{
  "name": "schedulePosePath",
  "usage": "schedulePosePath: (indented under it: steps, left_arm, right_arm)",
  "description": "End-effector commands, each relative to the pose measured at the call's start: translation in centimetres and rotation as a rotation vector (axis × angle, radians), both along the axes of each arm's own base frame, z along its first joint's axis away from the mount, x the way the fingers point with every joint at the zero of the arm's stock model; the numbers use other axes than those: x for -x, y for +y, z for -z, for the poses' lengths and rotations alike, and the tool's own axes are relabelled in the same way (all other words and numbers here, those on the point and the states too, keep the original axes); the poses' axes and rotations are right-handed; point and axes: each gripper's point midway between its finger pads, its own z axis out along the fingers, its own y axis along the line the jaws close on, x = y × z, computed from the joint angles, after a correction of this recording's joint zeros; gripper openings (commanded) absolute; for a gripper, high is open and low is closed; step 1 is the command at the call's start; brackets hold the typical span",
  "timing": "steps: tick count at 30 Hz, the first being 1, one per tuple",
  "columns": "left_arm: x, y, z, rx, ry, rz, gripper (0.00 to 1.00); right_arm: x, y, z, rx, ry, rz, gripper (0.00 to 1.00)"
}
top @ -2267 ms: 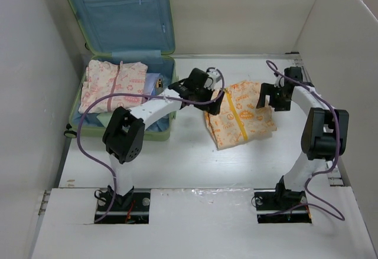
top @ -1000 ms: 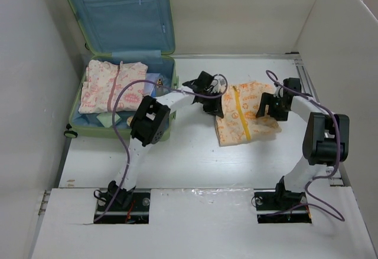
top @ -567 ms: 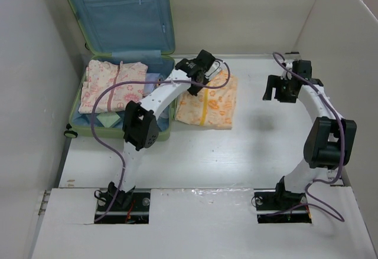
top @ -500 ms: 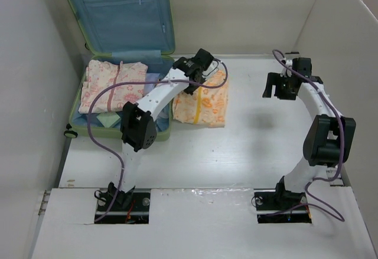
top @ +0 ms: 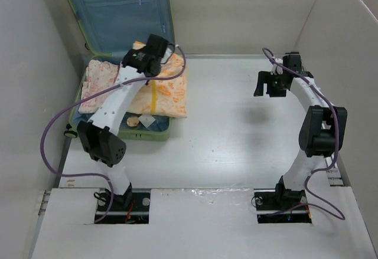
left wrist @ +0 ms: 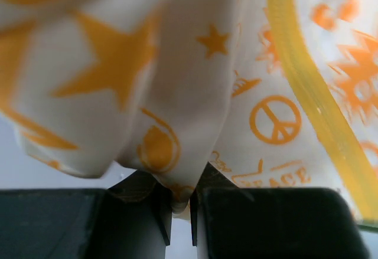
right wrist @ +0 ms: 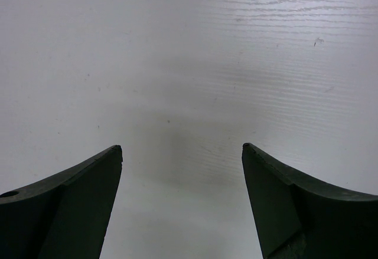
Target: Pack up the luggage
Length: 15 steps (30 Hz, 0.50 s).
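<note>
Over the open luggage (top: 118,11), left fingers (left wrist: 266,223) clamp orange-print cloth (left wrist: 195,94); right fingers (right wrist: 65,200) spread apart.

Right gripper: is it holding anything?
No, the right gripper is open, its fingers spread above the white table with nothing between them.

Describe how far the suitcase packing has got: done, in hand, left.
Done: a pink-patterned garment lies inside the open luggage. In hand: the left tool is shut on an orange-patterned garment, draped over the luggage's right side, partly past its rim. Left: release it fully inside and close the lid. The right tool is open over the table.
</note>
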Motion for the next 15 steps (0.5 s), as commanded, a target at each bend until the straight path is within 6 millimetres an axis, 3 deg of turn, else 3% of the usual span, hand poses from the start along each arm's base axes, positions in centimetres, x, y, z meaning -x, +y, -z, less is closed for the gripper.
schedulePosePath:
  steps: [1,2,4,5,8,9,12,15]
  left_arm:
    - [0.1,7.0,0.8,-0.095,0.030,-0.071,0.00]
    - [-0.1,9.6,0.9,-0.089,0.016,-0.106,0.00]
    - [-1.3,12.0,3.2,-0.090,0.023,-0.120,0.00]
    - [-1.8,14.6,4.0,-0.092,0.033,-0.157,0.00]
    - [-4.6,17.6,6.1,-0.007,-0.035,-0.204,0.00]
    - [-4.9,19.7,6.6,0.004,-0.046,-0.247,0.00]
    - [-5.6,21.0,8.3,0.054,-0.045,-0.280,0.00]
    - [-6.1,20.1,9.4,0.149,-0.063,-0.274,0.00]
  right_arm:
    - [-1.7,1.0,-2.4,-0.026,-0.078,-0.041,0.87]
    - [-2.0,1.0,-2.4,-0.026,-0.079,-0.041,0.87]
    - [-2.2,1.0,-2.7,-0.025,-0.088,-0.041,0.87]
    - [-2.1,1.4,-2.9,-0.026,-0.085,-0.050,0.87]
    - [-2.1,1.5,-2.8,-0.003,-0.087,-0.054,0.87]
    - [-1.7,1.5,-2.9,-0.004,-0.079,-0.054,0.87]
    - [-0.9,1.6,-2.6,0.016,-0.071,-0.058,0.87]
    - [-0.1,1.5,-2.5,0.038,-0.066,-0.051,0.87]
